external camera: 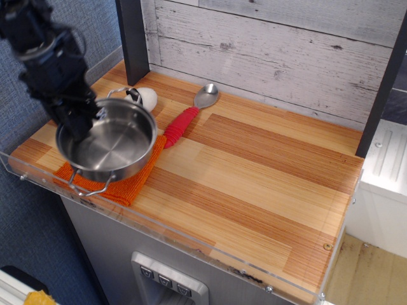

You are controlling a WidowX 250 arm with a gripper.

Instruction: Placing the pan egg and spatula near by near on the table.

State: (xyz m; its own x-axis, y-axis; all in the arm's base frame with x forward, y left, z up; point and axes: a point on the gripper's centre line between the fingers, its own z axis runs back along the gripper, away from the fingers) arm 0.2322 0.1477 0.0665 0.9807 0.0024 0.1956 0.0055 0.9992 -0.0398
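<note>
My gripper (pixel 79 127) is shut on the left rim of the shiny steel pan (pixel 109 143) and holds it over the orange cloth at the table's front left. The white egg (pixel 142 97) with its black band lies just behind the pan, partly hidden by the rim. The spatula (pixel 188 115) lies to the right of the egg, red handle pointing to the front left and silver head (pixel 207 95) to the back. The striped wooden table (pixel 254 171) has a clear acrylic rim.
An orange cloth (pixel 133 181) lies under the pan at the front left. A dark post (pixel 132 38) stands at the back left, another at the right edge (pixel 381 89). A whitewashed plank wall (pixel 286 51) closes the back.
</note>
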